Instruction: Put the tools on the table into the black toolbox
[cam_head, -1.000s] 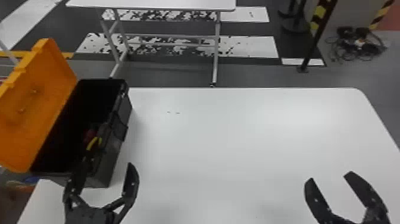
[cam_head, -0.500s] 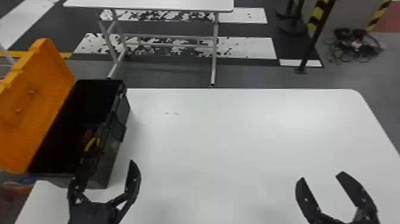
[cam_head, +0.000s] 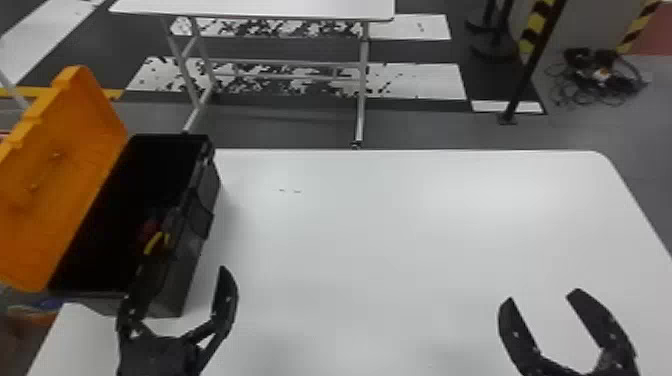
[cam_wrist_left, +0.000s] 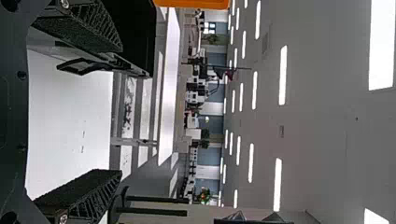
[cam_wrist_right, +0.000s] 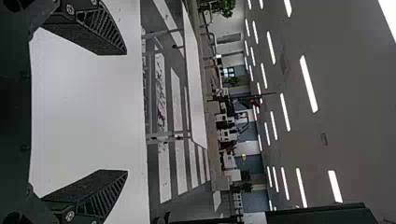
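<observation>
Head view puts our left gripper (cam_head: 184, 265) at the near end of the black toolbox (cam_head: 192, 260), one finger overlapping its near corner; we cannot tell whether they touch; our right gripper (cam_head: 542, 296) hangs well apart from it, over the right part of the white table (cam_head: 380, 230); both pairs of fingers stand wide apart, and we hold nothing in either, as our wrist views agree; the toolbox sits on the table's left side, its orange lid (cam_head: 65, 185) raised open; inside, near the wall facing the bare tabletop, we see a yellow-handled tool (cam_head: 152, 243) beside something red (cam_head: 148, 229), too dim to make out.
</observation>
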